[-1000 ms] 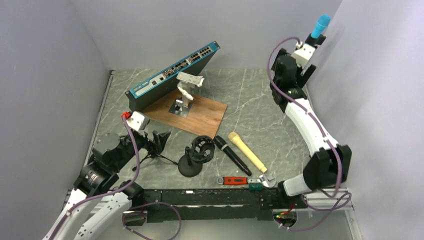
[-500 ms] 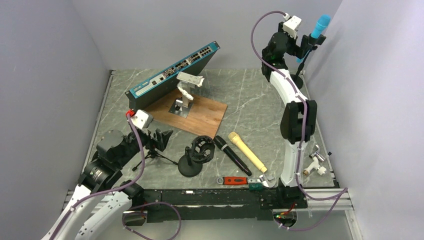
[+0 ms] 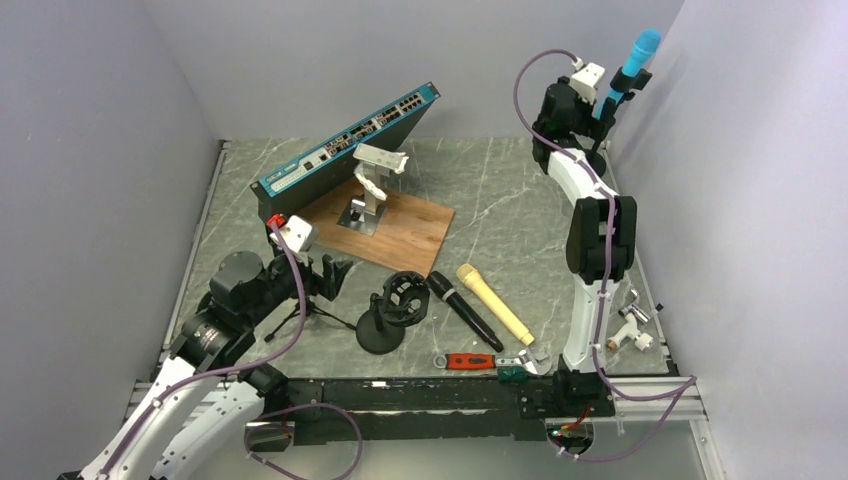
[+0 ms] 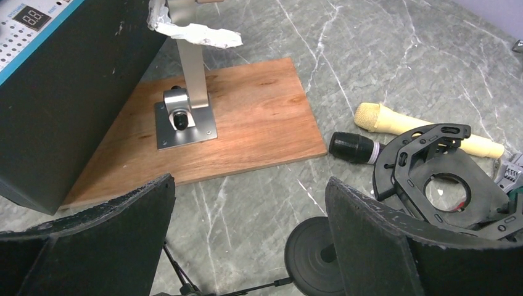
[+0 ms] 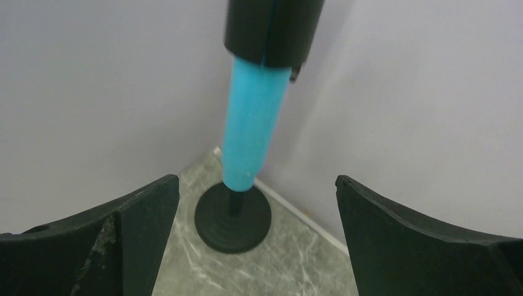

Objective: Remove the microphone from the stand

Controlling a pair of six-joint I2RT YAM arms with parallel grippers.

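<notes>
Now that the right arm (image 3: 590,220) has reared up at the far right corner of the desk (image 3: 500,200), the right jaws face the blue microphone (image 5: 253,123). It stands upright in the black clip (image 5: 274,28) of its stand (image 5: 233,216). Right jaws are spread wide either side of the blue shaft, touching nothing, so the approach looks about done but there is no grasp yet. Left jaws are also spread and empty, and have crept slightly toward the empty shock mount (image 4: 441,185). The mic head is cut off in the right wrist view. From the top view, the right jaws are hard to make out behind the wrist. How tightly the clip holds is unclear.
</notes>
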